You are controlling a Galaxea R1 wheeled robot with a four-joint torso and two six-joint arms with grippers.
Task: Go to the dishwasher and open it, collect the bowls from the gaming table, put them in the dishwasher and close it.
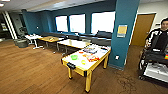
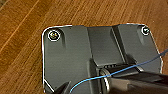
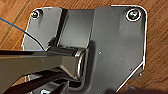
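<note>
On the gaming table [image 1: 75, 62] ahead lies a green bowl [image 1: 74, 57].

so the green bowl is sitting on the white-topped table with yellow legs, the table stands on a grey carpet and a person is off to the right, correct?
Not quite: the floor is wrong. In the head view the gaming table stands on a brown wooden floor, not grey carpet. The rest holds: the green bowl sits on its white top, and a person stands off to the right.

One gaming table [image 1: 75, 65], one green bowl [image 1: 74, 57], three windows [image 1: 77, 23], one person [image 1: 161, 35].
</note>
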